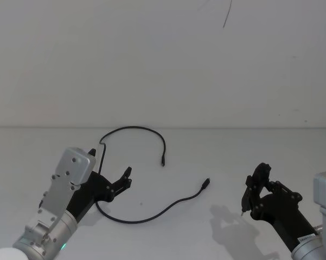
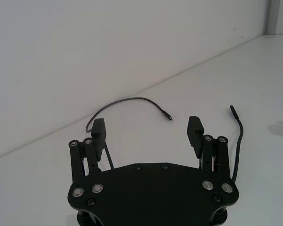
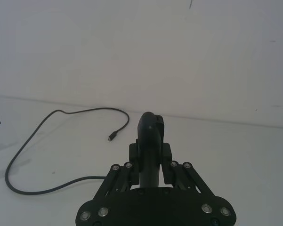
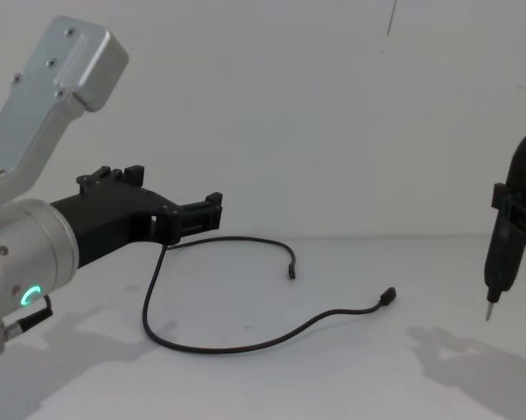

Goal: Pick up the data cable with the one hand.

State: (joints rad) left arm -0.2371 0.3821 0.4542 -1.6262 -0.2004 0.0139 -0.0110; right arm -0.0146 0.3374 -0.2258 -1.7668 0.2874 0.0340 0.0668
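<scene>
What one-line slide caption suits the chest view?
Open black two-fingered left gripper hovers above a thin black data cable lying on the white table.

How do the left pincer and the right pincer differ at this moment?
The left pincer is open and empty; the right pincer is shut on a slim pointed tool. The left pincer hangs over a bend of the data cable; the right pincer is off to the side, apart from it. Both are black and two-fingered.

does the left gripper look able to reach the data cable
Likely yes: the open left gripper hovers over the data cable, nothing between; the right gripper holds a pointed tool aside.
</scene>
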